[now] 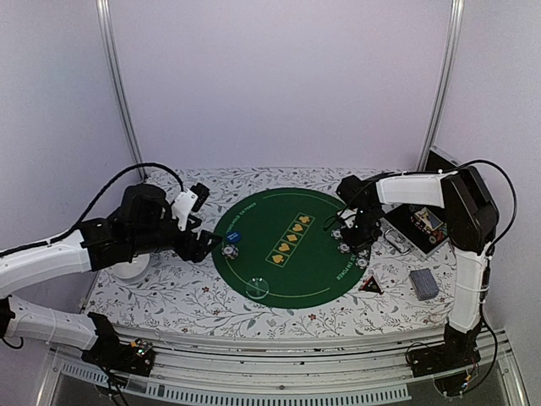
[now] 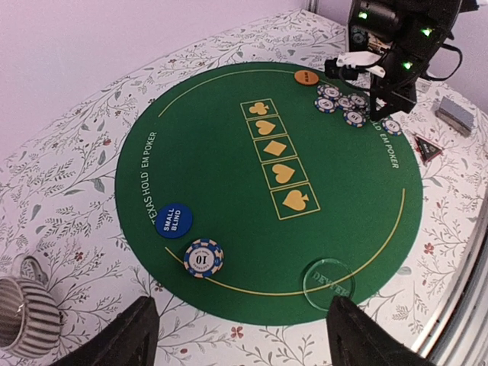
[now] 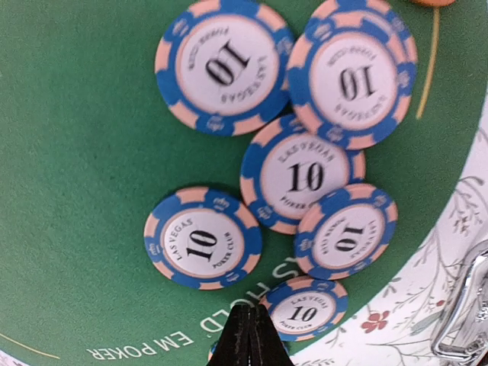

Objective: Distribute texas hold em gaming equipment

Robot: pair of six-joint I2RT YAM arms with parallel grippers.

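Observation:
A round green poker mat (image 1: pixel 283 245) lies mid-table. On its left part sit a blue "small blind" button (image 2: pixel 173 219) and one blue-and-peach "10" chip (image 2: pixel 203 258), with a clear dealer button (image 2: pixel 329 279) at the near rim. My left gripper (image 2: pixel 240 335) hovers open just off the mat's edge, holding nothing. Several "10" chips (image 3: pixel 305 179) cluster at the mat's right rim beside an orange button (image 2: pixel 306 76). My right gripper (image 3: pixel 249 339) is shut and empty, its tips low over that cluster. A grey-blue deck of cards (image 1: pixel 423 283) rests off the mat at the right.
A striped mug (image 2: pixel 27 316) and a white bowl (image 1: pixel 131 269) stand left of the mat under the left arm. A dark open box (image 1: pixel 423 224) and a black triangular marker (image 1: pixel 370 286) lie to the right. The floral cloth (image 1: pixel 211 304) covers the table.

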